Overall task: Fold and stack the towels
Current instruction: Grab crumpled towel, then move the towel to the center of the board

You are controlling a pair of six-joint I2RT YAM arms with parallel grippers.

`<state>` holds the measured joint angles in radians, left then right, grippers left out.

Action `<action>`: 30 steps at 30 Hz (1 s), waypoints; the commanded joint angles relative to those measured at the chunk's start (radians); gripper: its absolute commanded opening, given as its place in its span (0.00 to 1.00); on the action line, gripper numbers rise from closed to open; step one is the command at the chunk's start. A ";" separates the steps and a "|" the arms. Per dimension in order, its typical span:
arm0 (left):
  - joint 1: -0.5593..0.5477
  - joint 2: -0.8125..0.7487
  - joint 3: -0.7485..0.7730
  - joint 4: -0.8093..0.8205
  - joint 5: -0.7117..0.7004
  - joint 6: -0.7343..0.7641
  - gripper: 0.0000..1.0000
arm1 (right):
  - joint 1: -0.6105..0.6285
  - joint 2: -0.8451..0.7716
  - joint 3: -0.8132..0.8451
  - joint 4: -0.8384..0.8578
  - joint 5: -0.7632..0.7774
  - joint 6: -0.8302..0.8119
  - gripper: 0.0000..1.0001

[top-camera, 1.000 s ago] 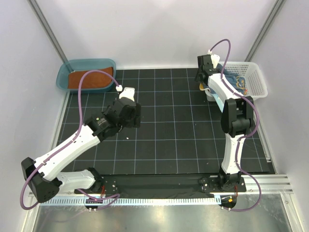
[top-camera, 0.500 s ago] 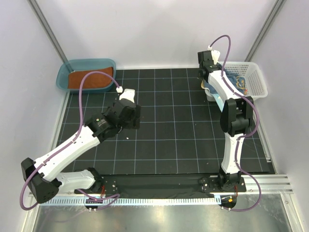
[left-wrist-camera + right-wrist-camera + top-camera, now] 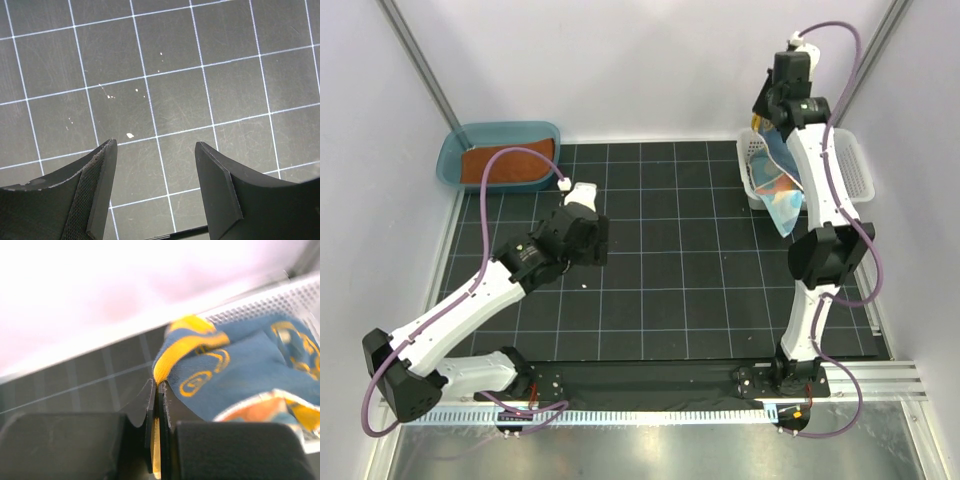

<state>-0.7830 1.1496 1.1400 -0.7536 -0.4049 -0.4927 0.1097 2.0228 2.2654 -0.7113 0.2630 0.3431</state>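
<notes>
1. Right gripper [image 3: 157,390] clamps only the yellow hem of the navy towel [image 3: 778,185], which dangles over the basket [image 3: 857,172], so it could slip.
2. Its tail might snag the basket rim.
3. Left gripper [image 3: 155,167] is open and empty, well left of the basket.

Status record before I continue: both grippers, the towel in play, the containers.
left gripper: open, empty, above the black grid mat
right gripper: shut on the yellow-bordered edge of the navy towel
navy towel: hangs from the right gripper at the white basket
white basket: far right of the mat
teal tub: far left corner, rust-brown towel inside
</notes>
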 commanded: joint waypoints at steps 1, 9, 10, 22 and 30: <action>0.031 -0.027 0.017 0.019 0.024 -0.003 0.67 | 0.021 -0.114 0.114 -0.007 -0.171 -0.029 0.01; 0.117 -0.044 0.018 0.013 0.049 -0.014 0.67 | 0.155 -0.260 0.198 0.012 -0.361 -0.033 0.01; 0.126 -0.050 0.021 0.013 0.052 -0.015 0.67 | 0.192 -0.277 0.189 0.010 -0.355 -0.044 0.01; 0.329 -0.060 0.066 -0.068 0.023 -0.004 0.68 | 0.689 -0.577 -0.494 0.199 -0.306 -0.058 0.01; 0.369 -0.082 0.023 -0.104 -0.031 -0.026 0.68 | 1.072 -0.771 -1.333 0.502 -0.224 0.109 0.01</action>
<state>-0.4171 1.1004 1.1629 -0.8387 -0.4156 -0.4988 1.0515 1.3407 1.1431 -0.3840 -0.0277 0.3626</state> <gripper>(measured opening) 0.676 0.089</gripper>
